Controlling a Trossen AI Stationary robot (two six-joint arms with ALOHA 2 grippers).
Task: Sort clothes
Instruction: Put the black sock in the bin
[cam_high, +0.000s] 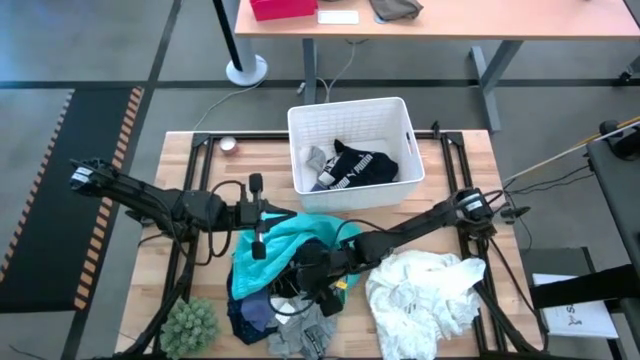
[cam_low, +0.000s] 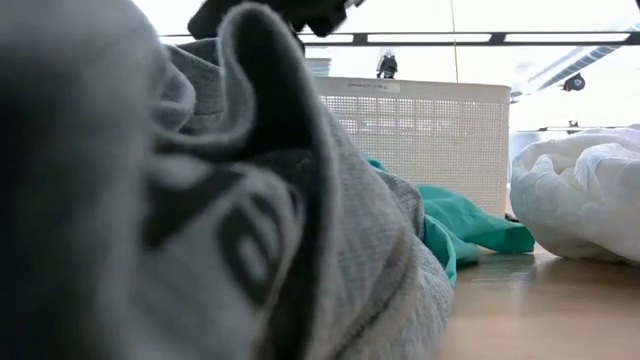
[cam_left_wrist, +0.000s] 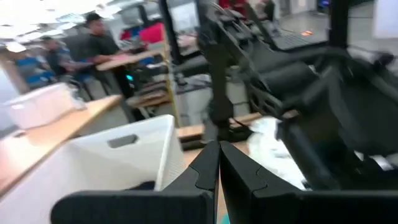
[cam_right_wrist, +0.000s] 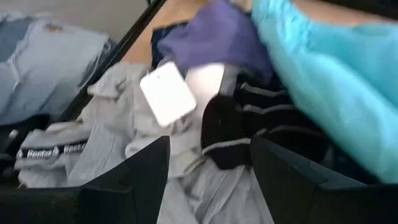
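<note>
A heap of clothes lies at the table's near middle. It holds a teal garment (cam_high: 290, 240), a navy one (cam_high: 250, 315), a grey one (cam_high: 300, 335) and a black striped sock (cam_right_wrist: 249, 130). A large white garment (cam_high: 425, 295) lies to the heap's right. Black garments with white print (cam_high: 360, 165) lie in the white bin (cam_high: 400, 120). My right gripper (cam_right_wrist: 208, 180) is open over the heap (cam_high: 305, 285), one finger on either side of the sock and above it. My left gripper (cam_left_wrist: 217, 168) is shut and empty above the teal garment's far left edge (cam_high: 278, 216).
A green spiky plant (cam_high: 190, 325) stands at the near left corner. A white tag (cam_right_wrist: 168, 93) lies on the grey cloth beside the sock. In the low view the grey garment (cam_low: 200, 200) fills the foreground. A small round object (cam_high: 229, 145) lies left of the bin.
</note>
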